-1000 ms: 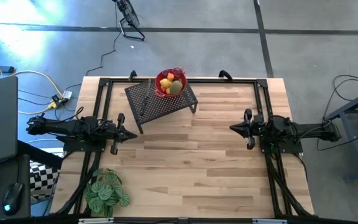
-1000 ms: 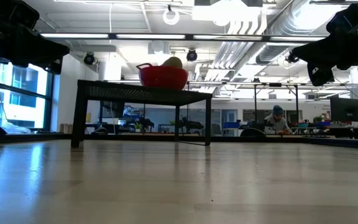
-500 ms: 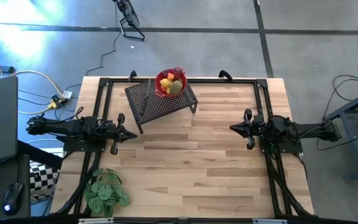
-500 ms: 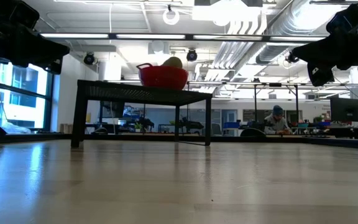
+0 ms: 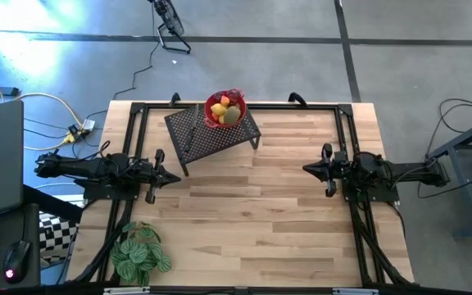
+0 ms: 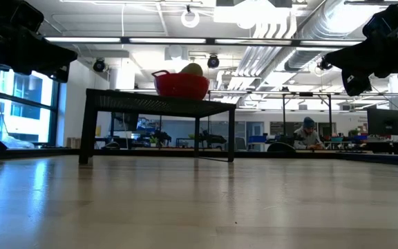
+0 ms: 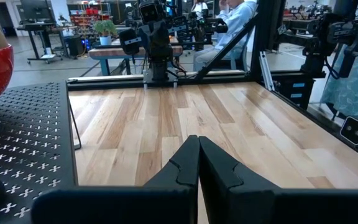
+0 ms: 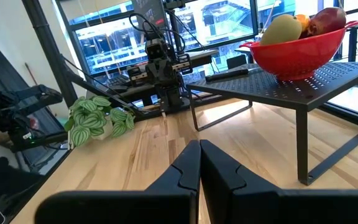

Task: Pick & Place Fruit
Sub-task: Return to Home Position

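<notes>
The fruit (image 5: 225,112), yellow, green, orange and dark red pieces, lies heaped in a red bowl (image 8: 300,53) that stands on the far right corner of a black perforated stand (image 5: 211,133) at the table's far side. My left gripper (image 5: 176,177) is shut and level at the table's left edge, with nothing between its fingers. At the right edge, my right gripper (image 5: 307,170) is likewise shut, level and bare. Only the right one stands well short of the stand. In the low view only one pale fruit (image 6: 191,69) shows above the bowl's rim.
A green leafy plant (image 5: 140,253) lies at the table's near left corner. Black frame rails (image 5: 236,105) run along the far, left and right edges. A bare stretch of wood (image 5: 252,213) lies between the two grippers. A person (image 6: 308,133) sits in the room beyond.
</notes>
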